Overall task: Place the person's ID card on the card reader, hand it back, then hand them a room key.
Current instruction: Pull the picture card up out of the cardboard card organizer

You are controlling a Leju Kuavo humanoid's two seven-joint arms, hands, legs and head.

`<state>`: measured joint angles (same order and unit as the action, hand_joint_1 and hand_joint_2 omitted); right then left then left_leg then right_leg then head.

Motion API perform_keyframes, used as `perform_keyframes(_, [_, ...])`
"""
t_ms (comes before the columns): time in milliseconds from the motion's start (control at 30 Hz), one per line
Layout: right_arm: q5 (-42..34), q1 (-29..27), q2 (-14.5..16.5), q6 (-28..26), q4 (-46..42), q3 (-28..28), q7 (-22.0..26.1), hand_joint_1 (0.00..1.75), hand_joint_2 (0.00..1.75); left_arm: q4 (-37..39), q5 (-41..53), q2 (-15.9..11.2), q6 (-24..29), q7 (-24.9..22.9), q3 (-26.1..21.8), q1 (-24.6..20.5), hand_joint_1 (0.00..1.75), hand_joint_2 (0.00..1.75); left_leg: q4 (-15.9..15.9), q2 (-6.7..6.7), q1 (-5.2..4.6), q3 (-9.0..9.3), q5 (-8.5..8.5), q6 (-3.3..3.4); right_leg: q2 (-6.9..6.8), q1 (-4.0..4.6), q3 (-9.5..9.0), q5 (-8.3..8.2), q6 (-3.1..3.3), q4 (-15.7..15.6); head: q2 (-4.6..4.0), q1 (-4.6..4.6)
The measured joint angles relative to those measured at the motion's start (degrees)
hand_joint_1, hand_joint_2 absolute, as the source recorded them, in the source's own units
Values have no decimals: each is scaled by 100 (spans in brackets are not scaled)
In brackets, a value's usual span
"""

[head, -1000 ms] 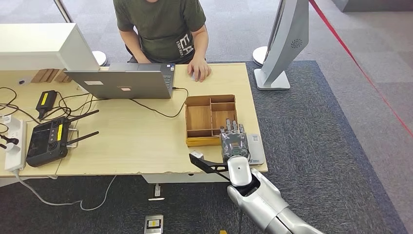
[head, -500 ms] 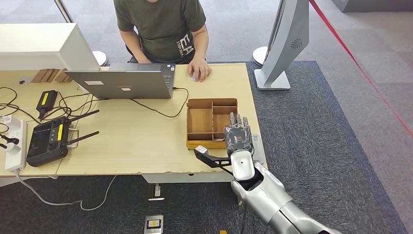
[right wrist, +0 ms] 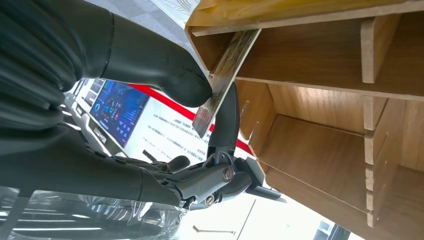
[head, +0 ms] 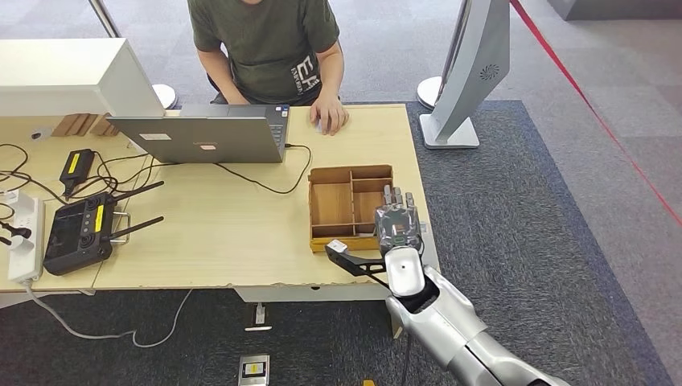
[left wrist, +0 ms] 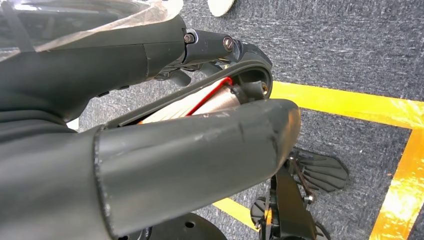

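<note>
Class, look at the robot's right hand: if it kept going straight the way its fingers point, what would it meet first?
Probably the wooden divided tray. The right hand, pinching a card, points across the table with its fingers already over the tray's near right corner. Height above it is unclear.

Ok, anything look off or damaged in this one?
Nothing is spilled or broken. One oddity: the card pinched by the right hand looks scuffed and streaky on its face. It is held tilted, close against a corner of the wooden tray; whether they touch is unclear.
</note>
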<state>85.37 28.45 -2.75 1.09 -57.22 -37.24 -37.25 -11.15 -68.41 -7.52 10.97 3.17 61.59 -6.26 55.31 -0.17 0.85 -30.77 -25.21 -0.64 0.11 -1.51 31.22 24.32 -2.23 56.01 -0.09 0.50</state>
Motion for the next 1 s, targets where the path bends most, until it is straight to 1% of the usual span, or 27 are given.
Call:
perform_keyframes(167, [0,0,-6,1,0,-1,0,161,175,0,0,0,0,0,0,0,0,0,0,0,0,0,0,0,0,0,0,0,0,0,0,-1])
perform_keyframes(300, [0,0,-7,1,0,-1,0,151,175,0,-1,0,0,-2,0,0,0,0,0,0,0,0,0,0,0,0,0,0,0,0,1,-2])
perform_keyframes(367, [0,1,-8,3,0,0,1,151,175,0,-1,0,0,-17,0,0,0,0,0,0,0,0,0,0,0,0,1,0,0,0,1,0])
perform_keyframes(500, [-19,0,-5,6,0,3,16,157,175,0,-2,1,0,-60,0,0,0,0,0,0,0,0,0,0,0,0,0,0,0,0,1,0])
perform_keyframes(633, [-122,-5,27,-25,7,21,93,169,175,-1,-9,5,0,-47,0,0,0,0,0,0,0,0,0,0,0,0,1,0,0,0,1,0])
perform_keyframes(733, [-169,-7,61,-64,14,34,137,175,175,-1,-24,9,1,-24,-1,-1,0,0,0,0,0,0,0,0,0,0,1,0,0,0,0,-1])
perform_keyframes(833, [-204,-8,87,-180,9,34,204,175,175,-1,-57,15,16,-20,-3,0,0,0,0,0,0,-1,0,0,0,0,1,0,0,1,1,-1])
perform_keyframes(1000, [9,96,108,-325,-248,3,286,175,175,-2,-66,46,45,-4,-5,0,0,0,0,0,0,-2,0,0,0,0,1,0,1,1,1,-1])
